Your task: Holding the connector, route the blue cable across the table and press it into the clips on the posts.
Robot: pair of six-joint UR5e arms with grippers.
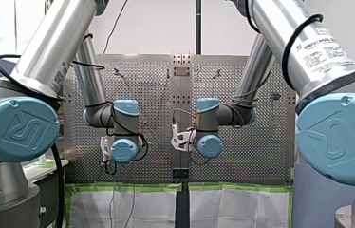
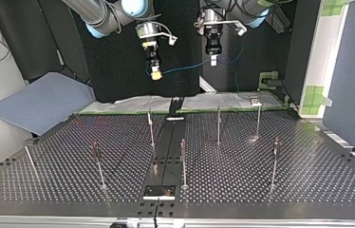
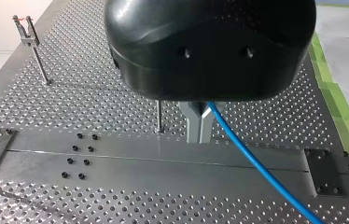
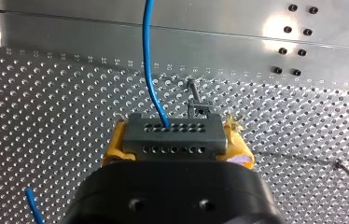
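Top view: my right gripper (image 2: 155, 73) and my left gripper (image 2: 213, 61) hang side by side in the air over the far edge of the perforated metal table (image 2: 308, 180). A thin blue cable (image 2: 185, 69) is strung between their tips. Past my left gripper the cable loops on and drops toward the table's far edge. On the table stand slim metal posts (image 2: 219, 124), well apart from one another. The cable is above and behind them and touches none.

In the right wrist view the yellow pads (image 4: 113, 148) are clamped on both ends of a dark grey rectangular connector (image 4: 170, 136) with two rows of small holes. The cable comes out of the connector's upper row and runs straight ahead over the perforated surface. One post with a small clip on top (image 4: 196, 106) shows just ahead of the connector, on the table below.

In the left wrist view the metal fingers (image 3: 195, 126) stand pressed together under the black gripper body. They pinch the cable (image 3: 256, 163), which leaves beside them and slants away across the table's plain centre strip
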